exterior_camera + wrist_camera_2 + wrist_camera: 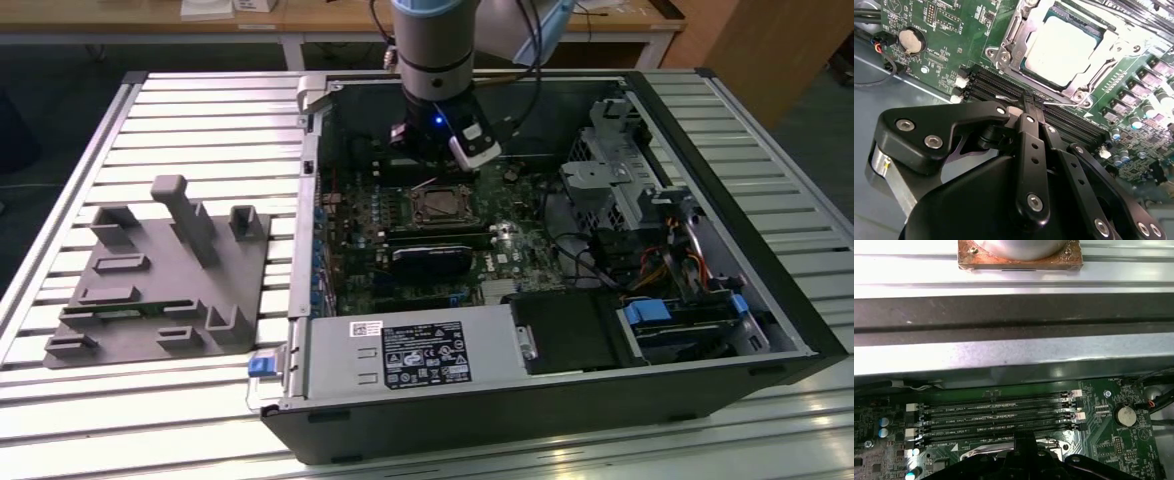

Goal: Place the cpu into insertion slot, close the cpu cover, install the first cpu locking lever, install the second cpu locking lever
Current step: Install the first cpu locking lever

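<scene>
The cpu [1061, 42], pale and silvery, lies flat in the insertion slot [441, 205] on the green motherboard. The cpu cover [1023, 35], a silvery frame, lies down around it, and the chip shows through its window. A thin metal locking lever [1004, 97] sticks up at a slant from the socket's corner, over the memory slots. My gripper [1031, 104] is shut, its black fingertips together right at this lever. The rod is not pinched between them. In the exterior view the gripper [431, 172] hangs just behind the socket, inside the open computer case.
Long black memory slots [994, 417] lie between the socket and the case wall [1014, 352]. A coin battery [910, 40] sits on the board nearby. The drive cage [627, 170] and cables stand at the exterior view's right, the power supply [414, 355] in front, and a grey fixture plate [160, 270] at the left.
</scene>
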`<state>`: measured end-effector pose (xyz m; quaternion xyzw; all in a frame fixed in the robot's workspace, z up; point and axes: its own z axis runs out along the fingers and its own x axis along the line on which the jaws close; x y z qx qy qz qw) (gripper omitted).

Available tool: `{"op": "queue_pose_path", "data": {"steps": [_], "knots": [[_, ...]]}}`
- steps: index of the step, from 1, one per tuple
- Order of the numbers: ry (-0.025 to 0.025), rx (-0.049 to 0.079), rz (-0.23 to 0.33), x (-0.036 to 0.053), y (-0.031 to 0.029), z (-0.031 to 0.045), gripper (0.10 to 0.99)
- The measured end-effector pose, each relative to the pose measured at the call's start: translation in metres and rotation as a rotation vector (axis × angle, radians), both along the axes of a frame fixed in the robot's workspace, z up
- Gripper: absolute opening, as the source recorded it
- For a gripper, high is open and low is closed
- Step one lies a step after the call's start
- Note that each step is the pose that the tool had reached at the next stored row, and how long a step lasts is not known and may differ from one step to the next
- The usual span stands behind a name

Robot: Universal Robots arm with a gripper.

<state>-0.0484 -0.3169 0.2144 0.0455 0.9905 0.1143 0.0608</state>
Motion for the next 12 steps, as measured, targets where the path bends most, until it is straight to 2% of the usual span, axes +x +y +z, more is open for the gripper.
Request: {"op": "queue_pose_path", "data": {"steps": [2, 4, 9, 12], "knots": [[-0.0023, -0.003, 0.000, 0.0000, 0.0006, -0.0012, 0.106], [-0.0024, -0.008, 0.000, 0.0000, 0.0006, -0.0014, 0.106], [-0.0027, -0.009, -0.002, 0.0000, 0.0007, -0.0018, 0.106], [-0.0084, -0.011, -0.018, -0.0002, 0.0007, -0.0031, 0.106]]}}
